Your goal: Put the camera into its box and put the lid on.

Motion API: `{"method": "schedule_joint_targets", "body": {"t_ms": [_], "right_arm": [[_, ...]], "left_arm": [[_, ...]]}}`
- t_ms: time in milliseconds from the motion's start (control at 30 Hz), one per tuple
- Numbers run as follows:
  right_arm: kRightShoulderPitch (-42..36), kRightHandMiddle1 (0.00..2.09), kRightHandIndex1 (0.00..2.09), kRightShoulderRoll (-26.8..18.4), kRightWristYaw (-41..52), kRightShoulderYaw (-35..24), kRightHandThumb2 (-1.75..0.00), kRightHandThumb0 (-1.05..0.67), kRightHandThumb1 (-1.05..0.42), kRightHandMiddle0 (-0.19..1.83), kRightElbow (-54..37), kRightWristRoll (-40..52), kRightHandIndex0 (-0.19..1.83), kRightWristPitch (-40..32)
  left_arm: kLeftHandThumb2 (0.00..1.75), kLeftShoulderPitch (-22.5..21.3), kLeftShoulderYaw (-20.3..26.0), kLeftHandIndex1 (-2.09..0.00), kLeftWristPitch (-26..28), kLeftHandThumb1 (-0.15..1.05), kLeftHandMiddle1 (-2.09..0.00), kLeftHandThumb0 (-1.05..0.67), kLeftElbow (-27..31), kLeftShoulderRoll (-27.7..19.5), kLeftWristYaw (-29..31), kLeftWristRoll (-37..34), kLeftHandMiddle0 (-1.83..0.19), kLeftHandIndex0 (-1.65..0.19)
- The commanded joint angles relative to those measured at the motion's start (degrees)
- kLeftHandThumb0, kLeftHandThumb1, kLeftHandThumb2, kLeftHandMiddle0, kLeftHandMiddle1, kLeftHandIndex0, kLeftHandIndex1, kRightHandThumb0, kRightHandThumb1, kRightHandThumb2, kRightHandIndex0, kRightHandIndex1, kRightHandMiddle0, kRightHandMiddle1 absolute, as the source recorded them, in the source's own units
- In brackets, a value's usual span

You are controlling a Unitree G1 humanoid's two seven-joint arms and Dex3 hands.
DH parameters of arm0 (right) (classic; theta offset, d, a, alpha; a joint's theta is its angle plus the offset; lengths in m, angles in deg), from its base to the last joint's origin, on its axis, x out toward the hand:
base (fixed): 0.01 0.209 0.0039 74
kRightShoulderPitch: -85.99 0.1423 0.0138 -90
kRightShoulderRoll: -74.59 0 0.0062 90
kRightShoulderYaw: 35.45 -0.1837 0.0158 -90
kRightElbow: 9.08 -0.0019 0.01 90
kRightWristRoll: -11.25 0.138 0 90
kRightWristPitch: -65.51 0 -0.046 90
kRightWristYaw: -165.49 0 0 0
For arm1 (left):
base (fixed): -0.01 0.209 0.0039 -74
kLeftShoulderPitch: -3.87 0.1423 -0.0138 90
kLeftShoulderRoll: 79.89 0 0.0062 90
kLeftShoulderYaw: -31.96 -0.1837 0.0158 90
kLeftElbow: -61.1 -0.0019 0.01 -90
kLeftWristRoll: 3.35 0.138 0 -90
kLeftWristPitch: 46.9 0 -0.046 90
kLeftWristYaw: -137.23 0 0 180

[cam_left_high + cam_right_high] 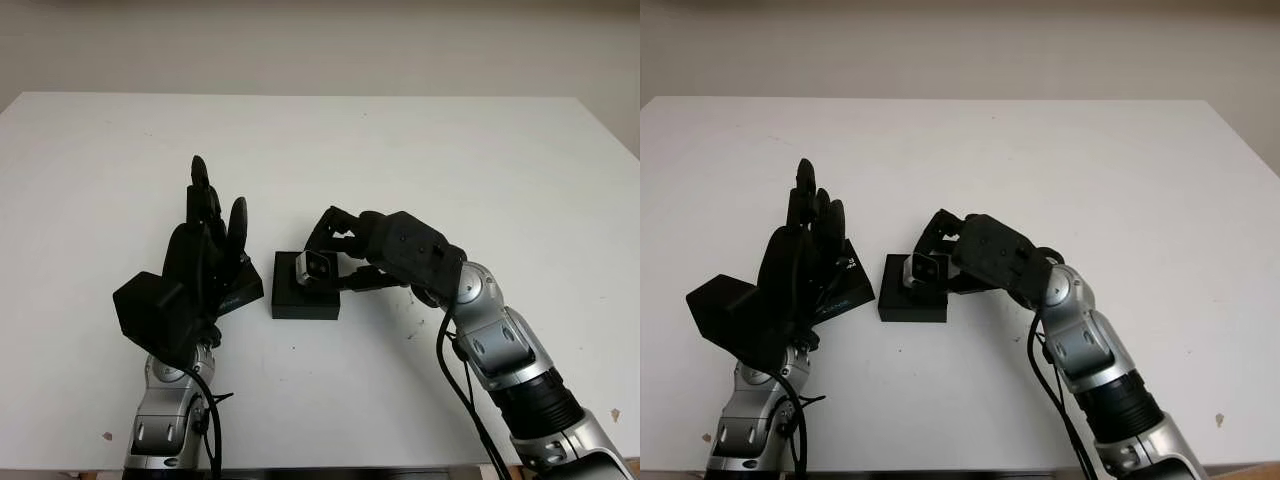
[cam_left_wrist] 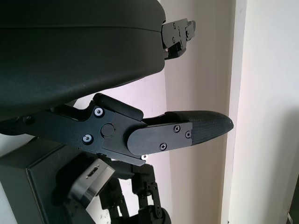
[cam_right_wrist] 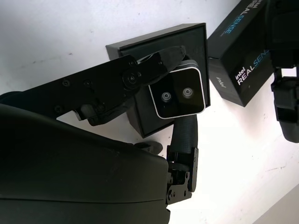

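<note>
A small silver-edged camera with a dark glass face is held just over the open black box near the table's middle. My right hand is shut on the camera, reaching in from the right. The black lid, printed REALSENSE, lies on the table just left of the box. My left hand is open and held about level above the lid, hiding most of it.
The white table stretches wide behind and to both sides of the box. A pale wall runs along its far edge.
</note>
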Motion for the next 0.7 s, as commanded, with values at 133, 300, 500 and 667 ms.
{"method": "schedule_joint_targets", "body": {"t_ms": [133,300,500,667], "right_arm": [[-1.45,1.97,0.07,1.15,-0.64,0.61,-0.06,-0.36,-1.03,0.13,-0.59,-0.08,0.3,-0.9],[-1.74,1.97,0.08,0.45,-1.08,0.79,-0.05,-0.36,-1.03,0.13,-0.57,-1.02,0.31,0.42],[-2.11,1.93,0.09,-0.21,-1.54,1.02,-0.05,-0.33,-1.03,0.16,-0.43,-2.71,0.34,2.88],[-2.31,1.92,0.1,-0.42,-2.08,1.13,-0.05,-0.32,-1.03,0.18,-0.27,-3.88,0.36,3.77]], "left_arm": [[0.52,-0.34,-0.12,0.0,-0.88,1.05,0.0,-0.73,0.04,0.27,-0.01,-0.1,0.19,0.19],[0.52,-0.25,-0.06,0.0,-1.08,1.05,0.0,-0.73,0.05,0.44,-0.16,-0.14,0.19,0.19],[0.53,0.01,-0.01,0.0,-1.04,1.05,0.0,-0.72,0.31,0.35,0.13,-0.39,0.19,0.19],[0.53,0.02,0.05,0.0,-1.41,1.05,0.0,-0.72,0.09,0.08,0.37,-0.49,0.19,0.19]]}}
